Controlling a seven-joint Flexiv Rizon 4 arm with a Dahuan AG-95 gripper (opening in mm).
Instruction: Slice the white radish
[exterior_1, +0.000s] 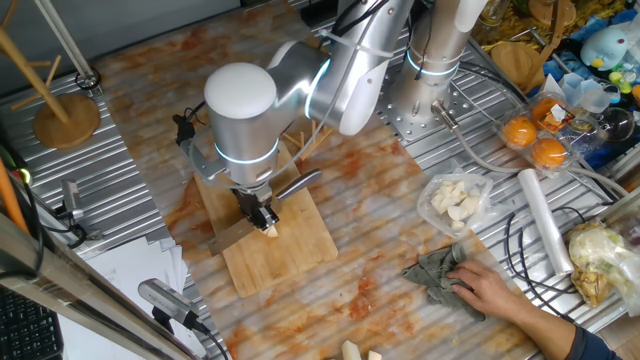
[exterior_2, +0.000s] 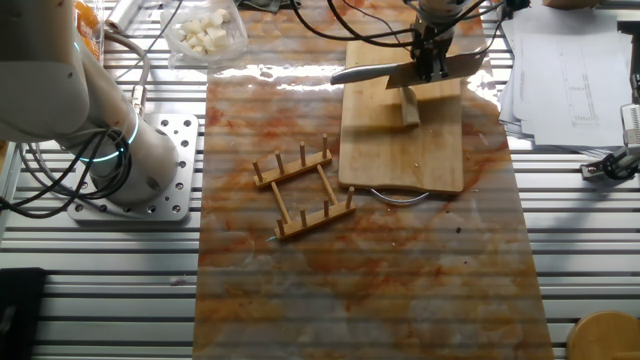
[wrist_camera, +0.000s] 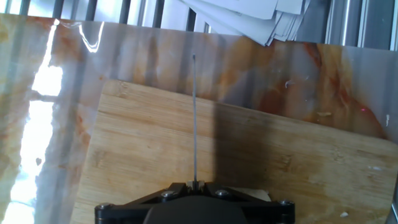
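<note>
- I read no brand, label or legible writing in any view; the papers (exterior_2: 570, 70) beside the board show only faint lines.
- Left in one fixed view: a wooden stand (exterior_1: 62, 105) on the slatted table (exterior_1: 120, 215).
- Centre: the board (exterior_1: 270, 235) lies on the marbled mat (exterior_1: 380, 270). The gripper (exterior_1: 262, 217) is low over it, pinching a knife (exterior_2: 400, 72) by its spine, blade edge-down; the hand view shows the blade as a thin line.
- The radish (exterior_1: 270, 231) lies on the board, directly under the gripper, touching the blade.
- A wooden rack (exterior_2: 303, 195) sits just beside the board.
- Right: a tub of whitish pieces (exterior_1: 455, 200), a roll of film (exterior_1: 543, 225), oranges (exterior_1: 535, 140).
- Far right: a person's hand (exterior_1: 490, 290) rests on a grey cloth (exterior_1: 440, 272).
</note>
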